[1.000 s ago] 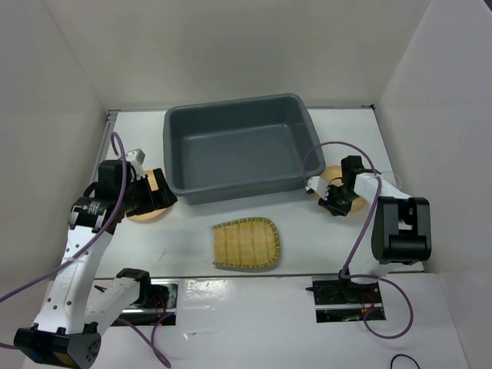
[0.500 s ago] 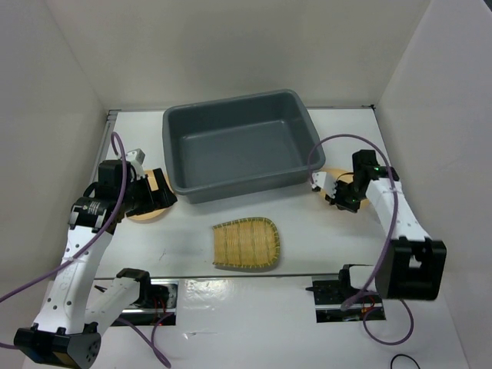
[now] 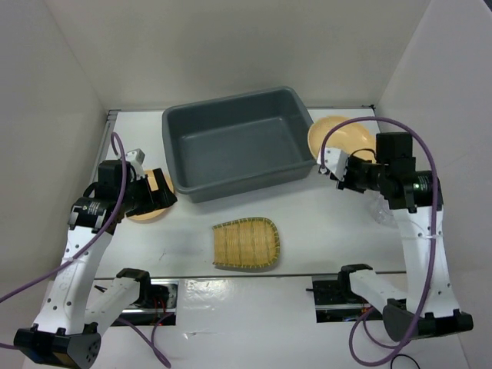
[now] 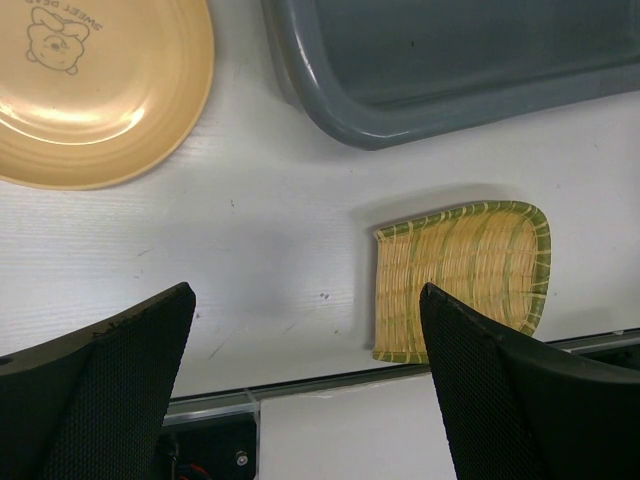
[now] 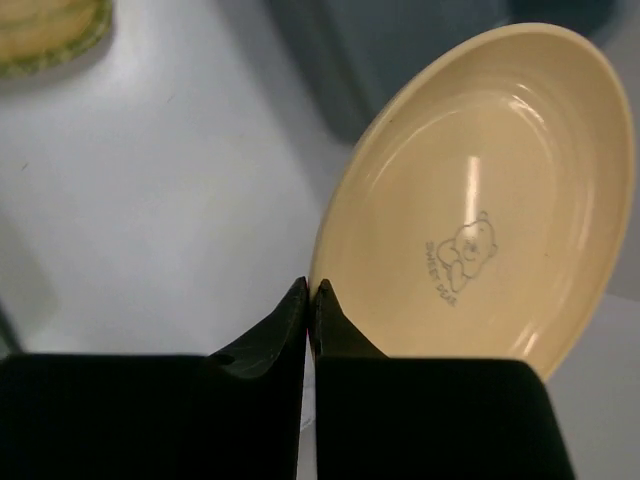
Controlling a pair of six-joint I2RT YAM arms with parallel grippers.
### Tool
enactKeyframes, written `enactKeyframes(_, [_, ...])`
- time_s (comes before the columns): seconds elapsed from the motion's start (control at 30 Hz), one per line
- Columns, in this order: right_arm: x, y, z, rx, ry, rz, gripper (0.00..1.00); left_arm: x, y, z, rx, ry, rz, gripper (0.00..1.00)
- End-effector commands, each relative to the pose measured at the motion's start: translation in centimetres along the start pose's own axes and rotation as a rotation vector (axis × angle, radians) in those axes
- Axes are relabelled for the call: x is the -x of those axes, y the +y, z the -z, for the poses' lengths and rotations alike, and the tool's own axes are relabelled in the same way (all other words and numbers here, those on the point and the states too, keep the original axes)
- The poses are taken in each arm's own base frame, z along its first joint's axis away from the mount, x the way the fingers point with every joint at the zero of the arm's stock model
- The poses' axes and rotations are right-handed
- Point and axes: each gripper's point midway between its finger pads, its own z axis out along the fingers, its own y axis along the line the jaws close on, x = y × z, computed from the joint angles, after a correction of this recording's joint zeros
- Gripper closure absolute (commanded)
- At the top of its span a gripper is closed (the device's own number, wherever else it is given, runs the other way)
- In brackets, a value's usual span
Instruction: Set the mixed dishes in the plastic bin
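Seen from above, a deep dark-grey plastic bin (image 3: 234, 146) with rounded corners and a rolled rim sits at the far middle of the white table (image 3: 323, 223), with nothing in it. The right gripper (image 3: 340, 160) holds a round, shallow tan plate (image 3: 342, 134) just beside the bin's right end, apparently raised and tilted, which looks like readiness to carry it over the rim. The left gripper (image 3: 160, 194) hangs over a second tan plate (image 3: 146, 209) lying flat near the bin's left front corner, probably to pick it up next. A flat woven bamboo tray (image 3: 246, 244), one end rounded, lies in front of the bin, well apart from both arms. A faint clear shape by the right arm may be a clear cup (image 3: 380, 209); it is too blurred to be sure. The left wrist camera shows that claw spread wide and holding nothing, its dark textured fingers (image 4: 120, 380) framing bare table, with the glossy plate at upper left and the ribbed, green-edged tray at right. The right wrist camera shows its two fingers pressed together on the thin rim of the smooth plate, which bears a small printed bear.
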Motion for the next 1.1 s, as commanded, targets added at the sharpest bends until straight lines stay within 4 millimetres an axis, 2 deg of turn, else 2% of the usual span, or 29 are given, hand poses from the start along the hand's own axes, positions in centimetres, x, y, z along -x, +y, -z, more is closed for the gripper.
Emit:
enactKeyframes(0.0, [6.9, -5.7, 3.8, -0.272, -0.225, 0.059, 1.00, 0.6, -0.5, 0.7, -0.024, -0.029, 0.004, 0.01])
enactKeyframes(0.07, [8.9, -7.0, 5.8, -0.376, -0.289, 0.080, 1.00, 0.6, -0.5, 0.7, -0.024, -0.029, 0.004, 0.01])
enactKeyframes(0.1, [9.6, -8.5, 5.9, -0.448, -0.321, 0.110, 1.00, 0.6, -0.6, 0.9, -0.027, -0.037, 0.003, 0.01])
enactKeyframes(0.17, [10.7, -9.1, 5.1, -0.473, -0.354, 0.157, 1.00, 0.9, -0.6, 0.9, -0.031, -0.045, 0.002, 0.01])
enactKeyframes(0.23, [10.8, -10.1, 2.3, -0.469, -0.347, 0.151, 1.00, 0.9, -0.6, 0.9, -0.031, -0.045, 0.002, 0.01])
enactKeyframes(0.27, [10.0, -10.9, -1.2, -0.407, -0.311, 0.113, 1.00, 0.9, -0.6, 0.9, -0.031, -0.045, 0.002, 0.01])
enactKeyframes(0.33, [10.4, -12.2, -4.1, -0.352, -0.311, 0.027, 1.00, 0.9, -0.6, 0.9, -0.031, -0.046, -0.008, 0.01])
enactKeyframes(0.37, [10.5, -13.8, -7.1, -0.297, -0.294, -0.017, 1.00, 0.9, -0.6, 0.9, -0.031, -0.046, -0.008, 0.01])
enactKeyframes(0.43, [11.7, -13.8, -10.3, -0.192, -0.311, -0.085, 1.00, 0.9, -0.6, 0.9, -0.031, -0.046, -0.008, 0.01])
enactKeyframes(0.47, [12.2, -14.8, -12.9, -0.152, -0.307, -0.103, 1.00, 0.9, -0.6, 0.9, -0.031, -0.046, -0.008, 0.01])
enactKeyframes(0.53, [13.8, -14.8, -14.9, -0.111, -0.319, -0.107, 1.00, 0.9, -0.6, 0.9, -0.031, -0.045, 0.001, 0.01])
enactKeyframes(0.57, [13.8, -14.6, -17.3, -0.082, -0.311, -0.107, 1.00, 0.9, -0.5, 0.8, -0.023, -0.049, 0.002, 0.01])
enactKeyframes(0.6, [13.5, -14.2, -18.5, -0.070, -0.287, -0.111, 1.00, 0.8, -0.2, 0.8, -0.009, -0.045, 0.003, 0.01])
enactKeyframes(0.63, [14.3, -13.9, -19.4, -0.065, -0.291, -0.105, 1.00, 0.8, -0.3, 0.8, -0.009, -0.045, 0.014, 0.01])
enactKeyframes(0.67, [13.8, -13.2, -21.2, -0.030, -0.271, -0.112, 1.00, 0.8, -0.1, 0.6, 0.003, -0.039, 0.016, 0.01])
enactKeyframes(0.8, [12.0, -11.1, -25.0, 0.027, -0.202, -0.105, 1.00, 0.5, 0.7, 0.6, 0.049, -0.034, 0.038, 0.01])
enactKeyframes(0.87, [10.5, -10.2, -27.0, 0.057, -0.158, -0.112, 1.00, 0.4, 1.0, 0.6, 0.065, -0.032, 0.051, 0.01])
enactKeyframes(0.97, [8.2, -9.6, -29.1, 0.060, -0.081, -0.110, 1.00, 0.4, 1.0, 0.4, 0.070, -0.019, 0.052, 0.01])
enactKeyframes(1.07, [7.2, -9.4, -29.9, 0.056, -0.049, -0.105, 0.99, 0.2, 1.2, -0.2, 0.082, 0.006, 0.055, 0.01])
